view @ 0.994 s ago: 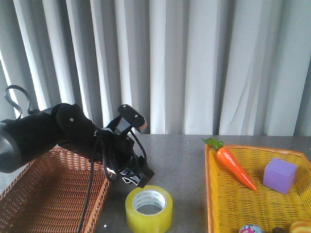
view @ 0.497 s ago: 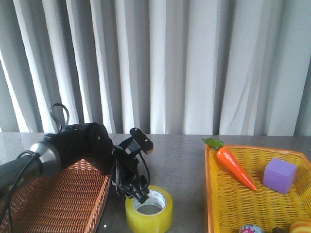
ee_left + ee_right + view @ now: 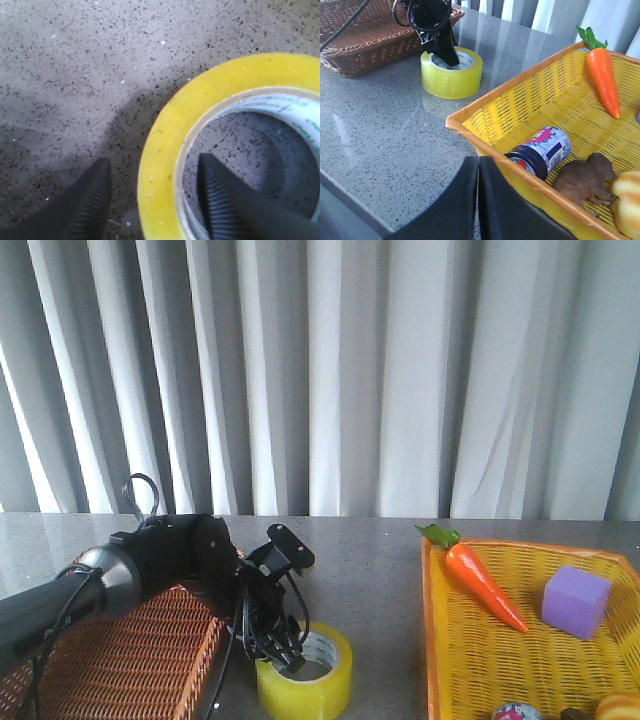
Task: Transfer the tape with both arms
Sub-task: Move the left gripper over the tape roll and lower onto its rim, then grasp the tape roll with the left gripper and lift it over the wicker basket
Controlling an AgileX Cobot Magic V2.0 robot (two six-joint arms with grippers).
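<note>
Lowered since a second ago, the left gripper (image 3: 152, 195) now straddles the tape's (image 3: 304, 671) wall.
Jaws open, one finger inside the core; tape rests on the surface (image 3: 370, 570) between baskets. Grasp step: closing comes next. Right gripper (image 3: 478, 200) waits, jaws closed.

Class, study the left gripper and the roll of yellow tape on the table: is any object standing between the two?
No. The left gripper is open and already straddles the wall of the tape, one finger inside the core, the other outside. Nothing visible lies between them; only the bare table surrounds the roll.
</note>
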